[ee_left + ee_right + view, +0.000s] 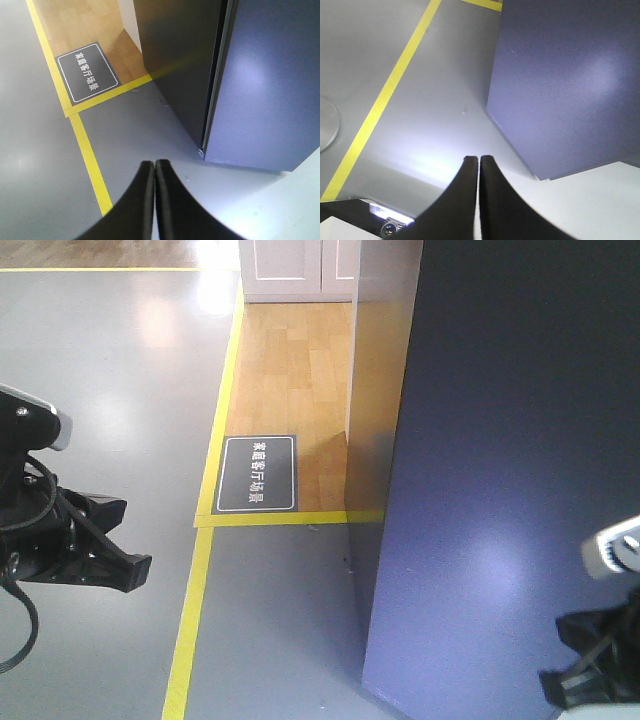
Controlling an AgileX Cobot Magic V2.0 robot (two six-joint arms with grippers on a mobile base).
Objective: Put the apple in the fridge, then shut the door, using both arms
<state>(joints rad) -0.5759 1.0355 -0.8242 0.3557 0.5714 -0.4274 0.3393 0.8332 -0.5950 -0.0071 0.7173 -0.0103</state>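
The fridge [520,480] fills the right of the front view as a tall dark grey block, with only its outer faces showing. In the left wrist view the door [270,85] lies flush against the fridge's side wall [175,60], with a thin seam between them. The apple is out of view. My left gripper [154,162] is shut with nothing in it, low over the grey floor left of the fridge corner. My right gripper [478,158] is also shut and empty, just short of the fridge [570,80]. The arms show at the left edge [70,550] and the lower right [595,660].
Yellow tape lines [190,620] cross the grey floor and frame a wood-floor patch [295,370] holding a black sign [257,473]. White cabinets [295,268] stand at the back. A round metal disc [326,122] lies on the floor at the left.
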